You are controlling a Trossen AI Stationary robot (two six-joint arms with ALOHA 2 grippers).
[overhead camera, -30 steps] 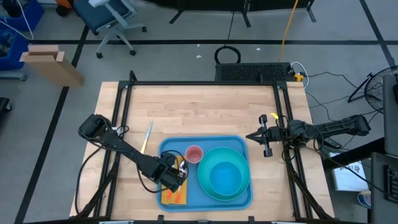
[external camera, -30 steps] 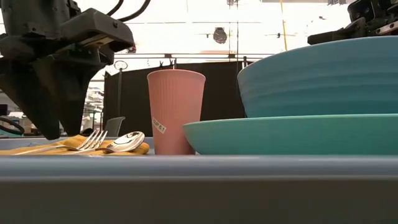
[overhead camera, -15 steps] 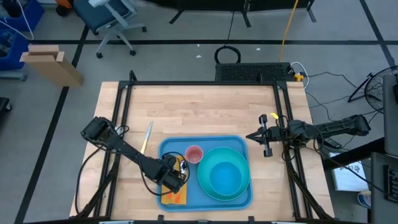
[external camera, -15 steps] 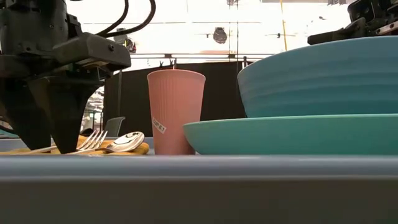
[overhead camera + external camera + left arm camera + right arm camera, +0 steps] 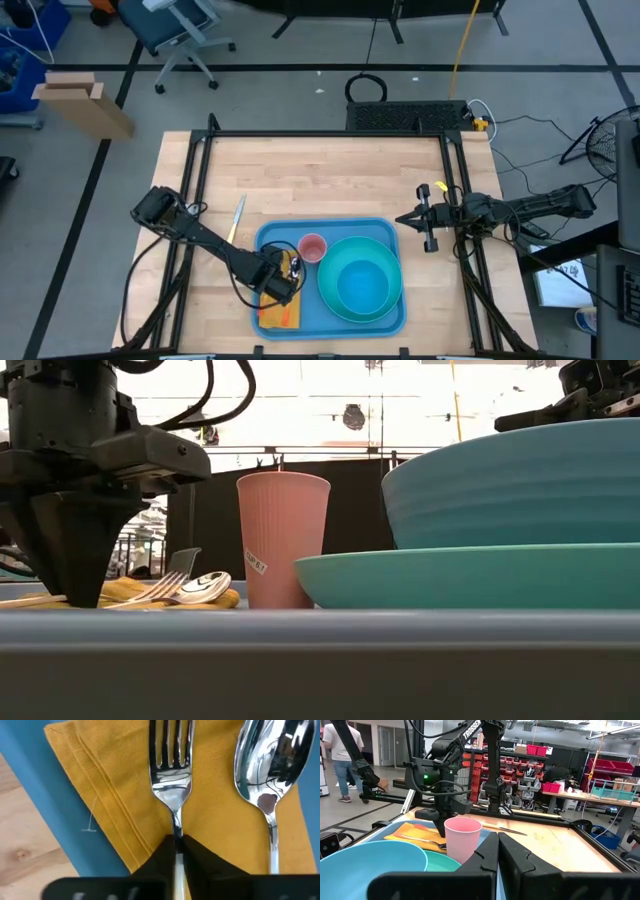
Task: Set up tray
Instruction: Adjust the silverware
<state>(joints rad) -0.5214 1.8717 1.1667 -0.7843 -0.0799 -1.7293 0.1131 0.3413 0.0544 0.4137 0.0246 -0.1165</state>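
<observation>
The blue tray (image 5: 390, 232) holds a yellow napkin (image 5: 100, 795) on its left part, with a fork (image 5: 172, 770) and a spoon (image 5: 270, 765) lying side by side on it. A pink cup (image 5: 312, 248) stands in the tray's middle. On the right, a turquoise bowl (image 5: 360, 282) sits on a plate (image 5: 470, 575). My left gripper (image 5: 278, 285) stands over the napkin, shut on the fork. My right gripper (image 5: 402, 218) waits shut above the table's right edge, touching nothing. My left gripper (image 5: 177, 842) pinches the fork's handle (image 5: 176, 827) just behind the neck, between its two fingers. The fingers (image 5: 75, 575) come from above, pointing down. The fork lies along the napkin, tines (image 5: 165, 585) toward the cup.
A knife (image 5: 237, 220) lies on the wooden table just left of the tray's far left corner. The cup (image 5: 282, 540) stands close to the right of the cutlery. Black frame rails run along the table's left and right sides. Bare wood lies beyond the tray.
My left gripper stood open over the napkin a second ago. It has shut its fingers to a point on the fork's handle and moved slightly down. The right arm has kept still.
</observation>
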